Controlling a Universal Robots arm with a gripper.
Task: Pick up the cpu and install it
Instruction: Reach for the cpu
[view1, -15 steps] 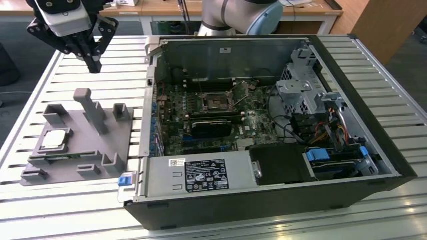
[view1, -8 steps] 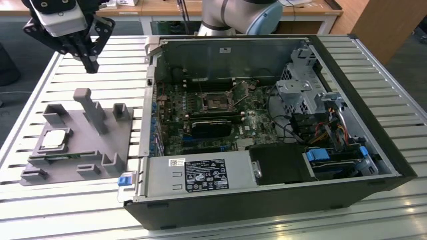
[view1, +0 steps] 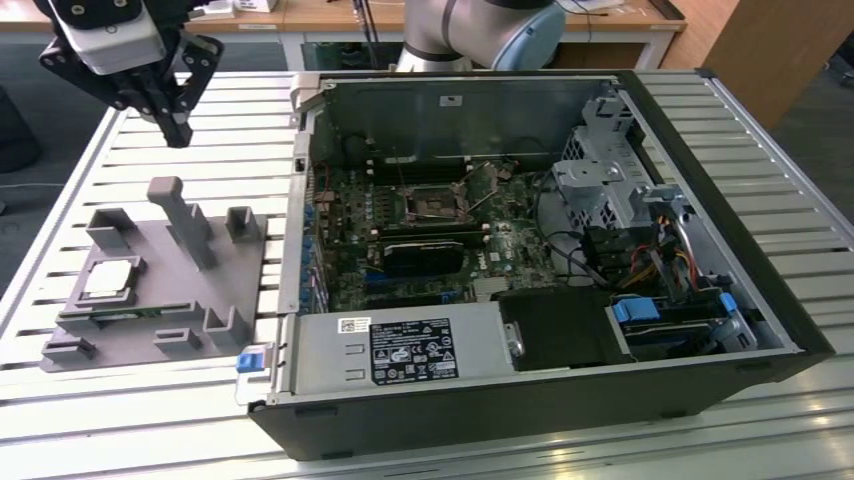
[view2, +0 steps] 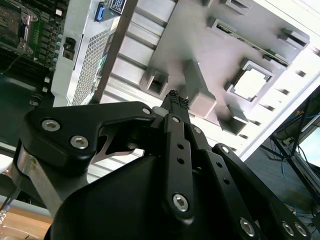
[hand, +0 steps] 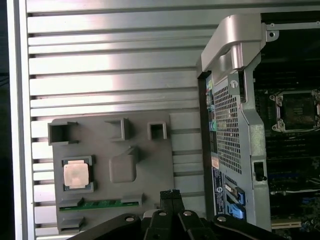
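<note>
Your black gripper (view1: 175, 135) hangs over the slatted aluminium surface (view1: 227, 110), above the right edge of the grey moulded plastic tray (view1: 147, 250). Its fingers (view2: 172, 107) are pressed together tip to tip with nothing between them; you can see this in both wrist views.

The cpu (view1: 110, 279), a small flat square chip with a silvery metal top and a pale rim, lies flat in its square pocket on the tray, towards the exterior view's left. It is well apart from the gripper. In the first wrist view you find the cpu (hand: 76, 174) just beside the long thin green memory stick (hand: 100, 204), which lies in its own slot.

The open black computer case (view1: 747, 330) lies on its side just beside the tray, on the exterior view's right. Inside it, the dark square metal-framed socket (view1: 430, 203) on the motherboard has no chip in it.

As for writing, the grey power supply box carries a black-and-white label (view1: 407, 350) and a small white sticker (view1: 354, 324). You cannot make out the print on either.
</note>
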